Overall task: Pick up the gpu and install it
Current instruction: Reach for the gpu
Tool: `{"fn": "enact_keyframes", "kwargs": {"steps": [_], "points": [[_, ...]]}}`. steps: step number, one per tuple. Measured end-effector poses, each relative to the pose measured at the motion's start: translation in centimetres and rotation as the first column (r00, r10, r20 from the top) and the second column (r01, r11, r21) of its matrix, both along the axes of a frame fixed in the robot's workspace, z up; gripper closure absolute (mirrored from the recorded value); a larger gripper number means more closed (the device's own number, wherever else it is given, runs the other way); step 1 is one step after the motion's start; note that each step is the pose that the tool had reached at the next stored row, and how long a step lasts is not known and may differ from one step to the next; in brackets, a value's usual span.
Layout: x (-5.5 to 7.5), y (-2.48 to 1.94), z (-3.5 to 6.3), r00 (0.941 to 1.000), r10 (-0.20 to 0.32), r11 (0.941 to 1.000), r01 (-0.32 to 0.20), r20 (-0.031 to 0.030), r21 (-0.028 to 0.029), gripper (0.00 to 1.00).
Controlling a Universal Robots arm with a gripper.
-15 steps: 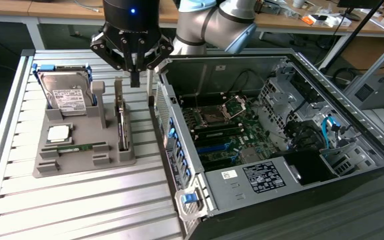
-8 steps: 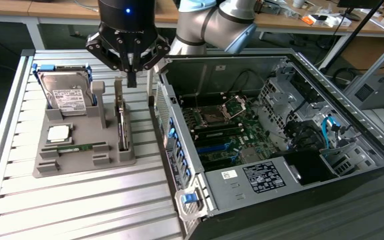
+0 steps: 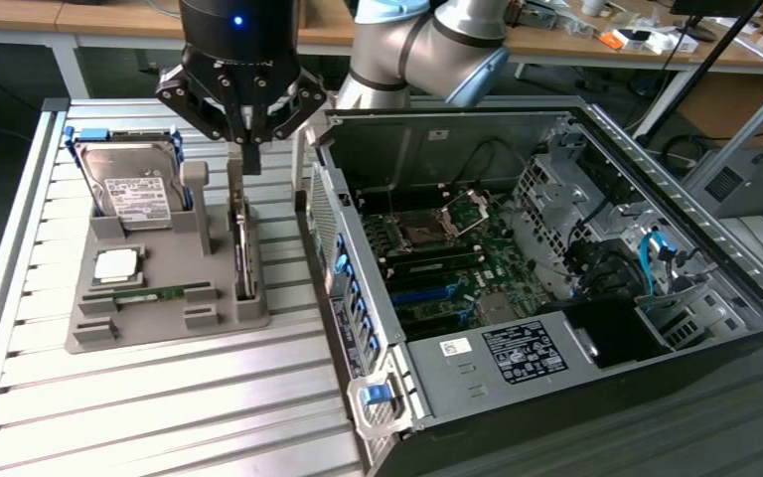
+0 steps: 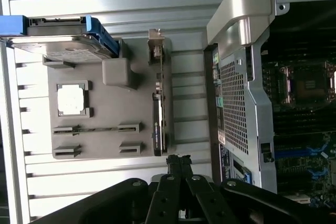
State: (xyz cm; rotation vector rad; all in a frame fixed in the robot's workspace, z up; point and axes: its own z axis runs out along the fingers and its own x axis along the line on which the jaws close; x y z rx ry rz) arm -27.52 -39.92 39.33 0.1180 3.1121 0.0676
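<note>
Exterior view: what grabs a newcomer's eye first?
The open computer case on the exterior view's right, with its motherboard laid bare. Next the black gripper, shut and empty, hanging close above one end of the gpu, which stands on edge in a gray holder on the slatted table at the exterior view's left. A hard drive in a blue frame stands in the same holder.

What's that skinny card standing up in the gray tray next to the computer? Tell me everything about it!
That is the gpu, a thin flat circuit card with a dark board and a silver metal bracket at one end. It stands on its edge in a slot of the gray holder, beside the open computer case. The holder touches it. The shut gripper hangs just above it, holding nothing.
</note>
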Motion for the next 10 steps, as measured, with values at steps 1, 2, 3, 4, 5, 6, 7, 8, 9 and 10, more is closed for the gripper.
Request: {"fn": "enact_keyframes", "kwargs": {"steps": [1, 2, 3, 4, 5, 6, 7, 8, 9, 10], "points": [[-0.07, 0.0, 0.0, 1.0, 0.0, 1.0, 0.0, 0.0, 0.0, 0.89], [-0.18, 0.0, 0.0, 1.0, 0.0, 1.0, 0.0, 0.0, 0.0, 0.89], [-0.27, 0.0, 0.0, 1.0, 0.0, 1.0, 0.0, 0.0, 0.0, 0.89], [-0.33, 0.0, 0.0, 1.0, 0.0, 1.0, 0.0, 0.0, 0.0, 0.89], [-0.36, 0.0, 0.0, 1.0, 0.0, 1.0, 0.0, 0.0, 0.0, 0.89], [-0.4, 0.0, 0.0, 1.0, 0.0, 1.0, 0.0, 0.0, 0.0, 0.89], [-0.41, 0.0, 0.0, 1.0, 0.0, 1.0, 0.0, 0.0, 0.0, 0.89], [-0.42, 0.0, 0.0, 1.0, 0.0, 1.0, 0.0, 0.0, 0.0, 0.89], [-0.43, 0.0, 0.0, 1.0, 0.0, 1.0, 0.0, 0.0, 0.0, 0.89], [-0.43, 0.0, 0.0, 1.0, 0.0, 1.0, 0.0, 0.0, 0.0, 0.89]]}}
